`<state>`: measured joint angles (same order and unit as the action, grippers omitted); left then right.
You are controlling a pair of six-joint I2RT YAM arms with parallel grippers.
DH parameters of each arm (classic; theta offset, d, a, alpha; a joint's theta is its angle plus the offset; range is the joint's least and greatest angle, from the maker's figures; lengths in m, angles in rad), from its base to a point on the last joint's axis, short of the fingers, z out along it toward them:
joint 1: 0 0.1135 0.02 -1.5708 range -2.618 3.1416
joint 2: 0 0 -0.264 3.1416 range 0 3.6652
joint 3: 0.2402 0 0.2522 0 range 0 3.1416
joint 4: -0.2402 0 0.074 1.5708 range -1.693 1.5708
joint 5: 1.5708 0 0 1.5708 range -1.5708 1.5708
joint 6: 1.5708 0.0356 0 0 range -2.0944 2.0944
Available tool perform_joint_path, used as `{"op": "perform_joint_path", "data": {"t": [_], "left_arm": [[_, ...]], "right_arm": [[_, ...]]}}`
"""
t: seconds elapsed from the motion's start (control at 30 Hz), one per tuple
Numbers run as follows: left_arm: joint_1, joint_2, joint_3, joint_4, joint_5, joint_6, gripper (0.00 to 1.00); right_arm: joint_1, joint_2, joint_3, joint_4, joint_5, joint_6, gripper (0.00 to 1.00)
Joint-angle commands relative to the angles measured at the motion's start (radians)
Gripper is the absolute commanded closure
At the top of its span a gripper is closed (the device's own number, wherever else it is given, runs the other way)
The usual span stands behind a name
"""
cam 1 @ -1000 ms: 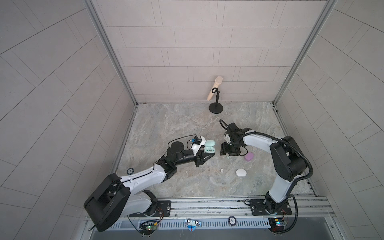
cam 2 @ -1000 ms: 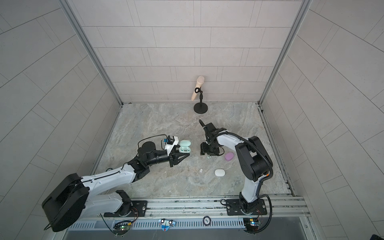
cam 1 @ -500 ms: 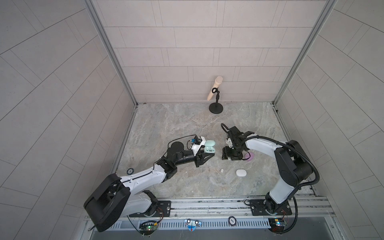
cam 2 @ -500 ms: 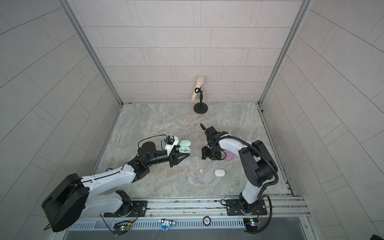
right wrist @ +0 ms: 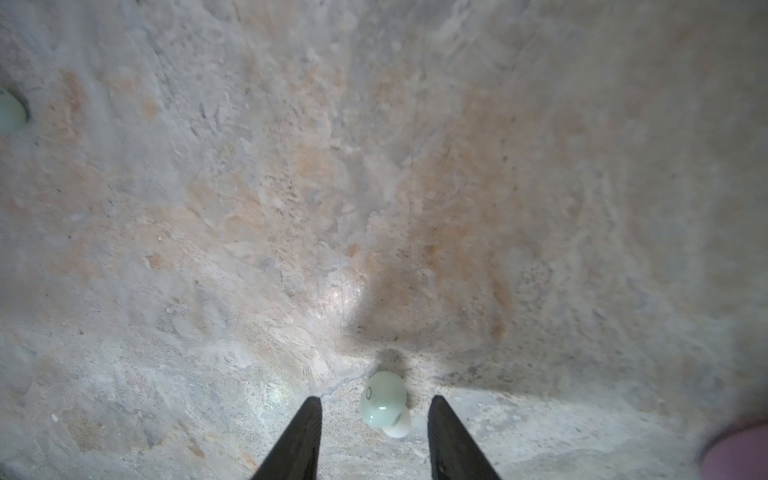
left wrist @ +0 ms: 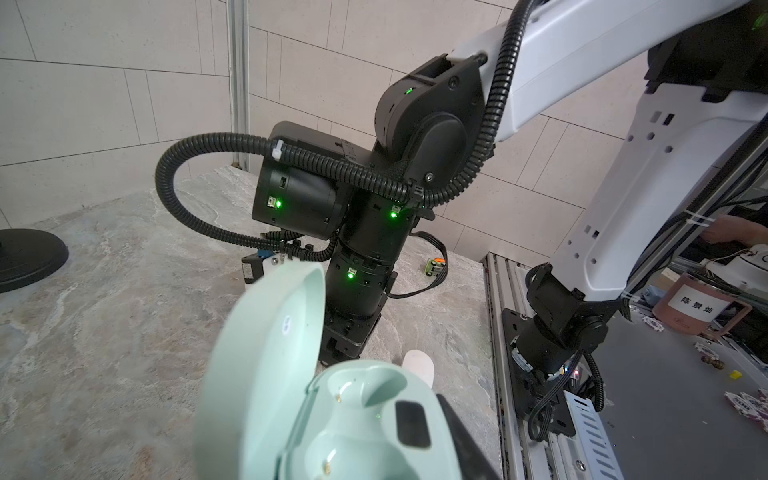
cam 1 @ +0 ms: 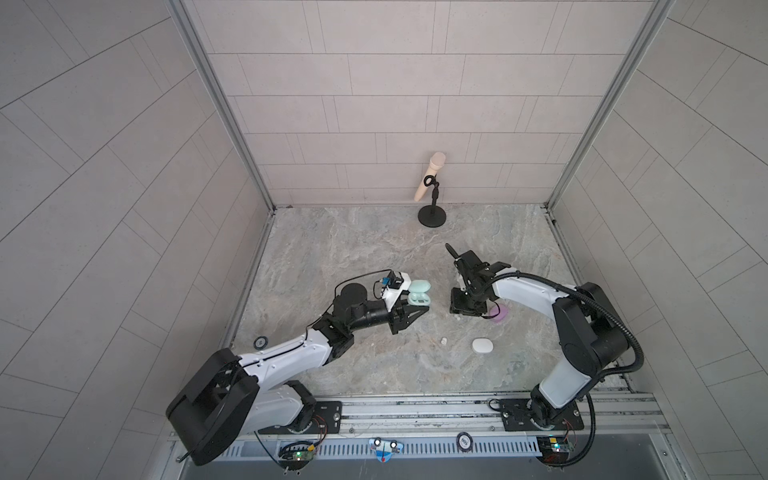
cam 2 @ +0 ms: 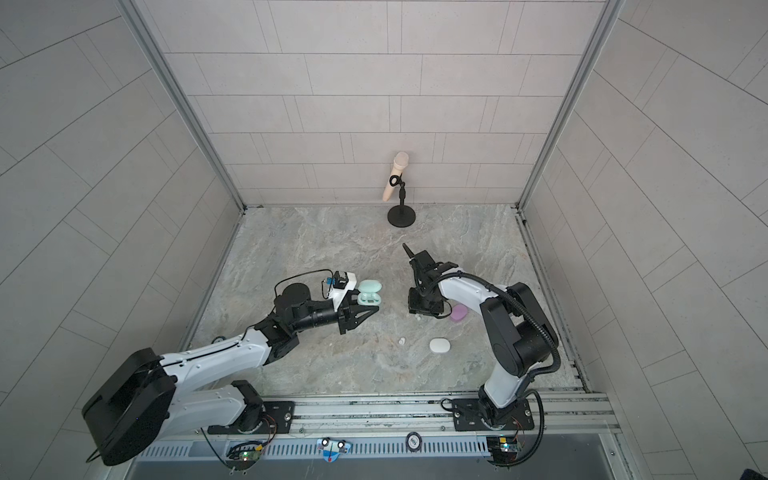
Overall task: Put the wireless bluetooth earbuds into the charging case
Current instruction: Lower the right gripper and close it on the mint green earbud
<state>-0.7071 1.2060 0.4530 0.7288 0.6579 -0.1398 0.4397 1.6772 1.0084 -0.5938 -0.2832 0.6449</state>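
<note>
Right wrist view: the right gripper (right wrist: 375, 400) points down at the grey, rust-veined marble tabletop (right wrist: 374, 166), its two black fingers (right wrist: 307, 432) spread apart. A tiny mint-green bean-shaped plastic earbud (right wrist: 384, 401) lies on the marble between them. There is a gap to each finger, so nothing is gripped. A blurred lilac rounded charging case (right wrist: 735, 453) sits at the frame's corner, near that gripper.

In a top view the left gripper (cam 1: 415, 306) reaches toward the middle of the table, clamped on a mint-green plastic charging case (cam 1: 419, 291). The left wrist view shows this case close up. Its lid (left wrist: 266, 353) is swung open and its two moulded sockets face up with metal contacts showing. The held case and the earbud on the marble are well apart.

In both top views a white oval closed case (cam 1: 482, 345) and a small white earbud (cam 1: 444, 340) lie nearer the front rail. A beige microphone on a black round-based stand (cam 1: 432, 174) stands by the back wall. A small green-and-orange toy (left wrist: 435, 266) lies on the marble beyond the right arm.
</note>
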Motion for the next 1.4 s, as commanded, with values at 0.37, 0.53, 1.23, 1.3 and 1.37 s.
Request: {"op": "perform_joint_path", "data": {"t": [0.37,0.53,1.23,1.3,1.37], "left_arm": [[0.007,-0.015,-0.014,0.038,0.005,0.003,0.92],[0.006,-0.016,-0.016,0.037,0.004,0.003,0.93],[0.007,-0.024,-0.019,0.038,0.002,0.002,0.93],[0.007,-0.025,-0.019,0.037,0.001,0.002,0.93],[0.006,-0.024,-0.019,0.038,0.001,0.002,0.93]], "right_arm": [[0.035,0.059,0.021,-0.008,0.055,0.038,0.64],[0.044,0.085,0.035,-0.029,0.066,0.029,0.67],[0.056,0.116,0.037,-0.088,0.096,-0.014,0.86],[0.055,0.104,0.035,-0.084,0.091,-0.013,0.87],[0.055,0.082,0.031,-0.071,0.086,-0.011,0.88]]}}
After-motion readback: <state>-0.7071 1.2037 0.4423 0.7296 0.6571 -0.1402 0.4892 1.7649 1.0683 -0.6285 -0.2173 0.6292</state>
